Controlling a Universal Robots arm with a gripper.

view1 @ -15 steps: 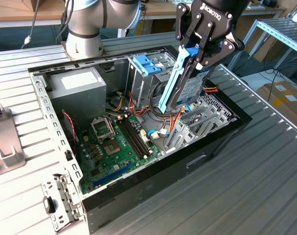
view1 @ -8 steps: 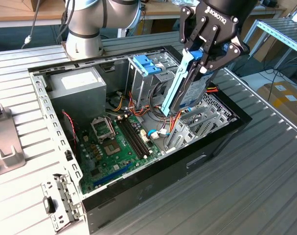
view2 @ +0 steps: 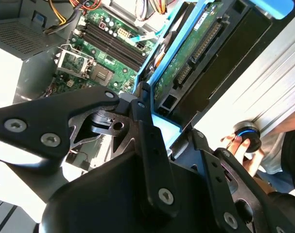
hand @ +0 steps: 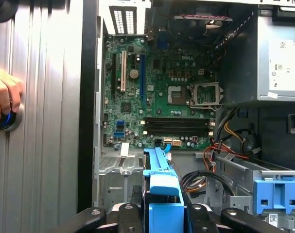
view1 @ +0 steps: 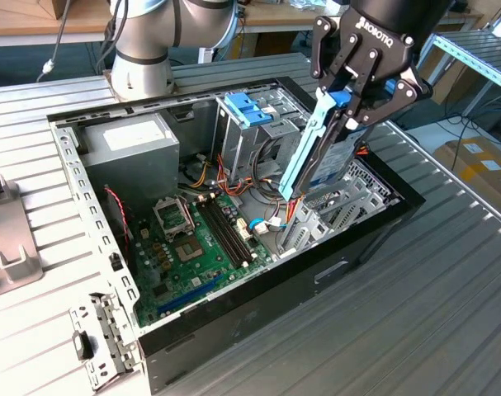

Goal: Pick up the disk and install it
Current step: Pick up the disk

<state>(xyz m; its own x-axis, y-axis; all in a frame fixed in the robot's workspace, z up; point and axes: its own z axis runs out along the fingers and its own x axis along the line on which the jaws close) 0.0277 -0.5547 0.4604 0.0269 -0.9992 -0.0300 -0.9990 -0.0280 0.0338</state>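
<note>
gripper: black two-finger hand in the upper right of the exterior view, fingers clamped on the disk's upper end.
disk: held on edge and steeply tilted, with its blue side rail showing; lower end by the metal bay at the right end of the open computer case; contact there cannot be told.
motherboard: green, on the case floor, mid-frame.
drive cage: light-blue handles, near the disk on the exterior view's left.
person's hand: in the first wrist view, on a round dark knob.
</note>
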